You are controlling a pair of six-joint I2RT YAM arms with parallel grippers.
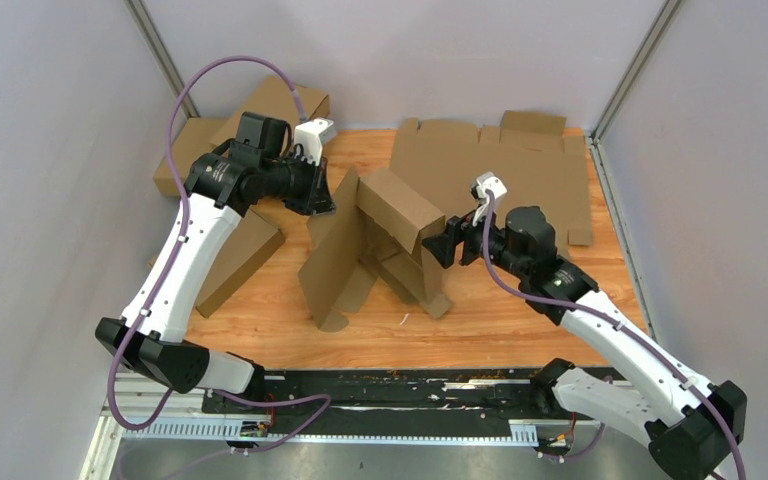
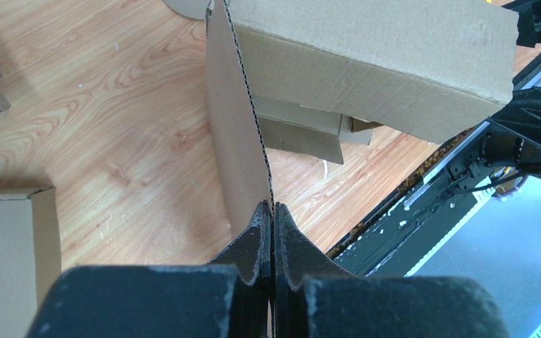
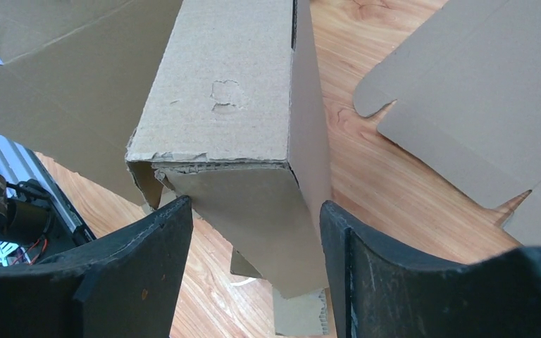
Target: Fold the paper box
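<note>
The left gripper (image 2: 272, 211) is pinched tight on the upright flap edge of the paper box (image 1: 400, 205), which stands half-folded at the centre of the top view. The right gripper (image 3: 255, 208) gapes wide around the box's end (contact unclear). Bare table (image 1: 520, 320) lies lower right.

The wooden table (image 1: 520, 320) carries the partly folded paper box (image 1: 400, 210). A flat cardboard blank (image 1: 530, 170) lies behind-right of this box. Shallow cardboard boxes (image 1: 245, 255) lie left of it.
</note>
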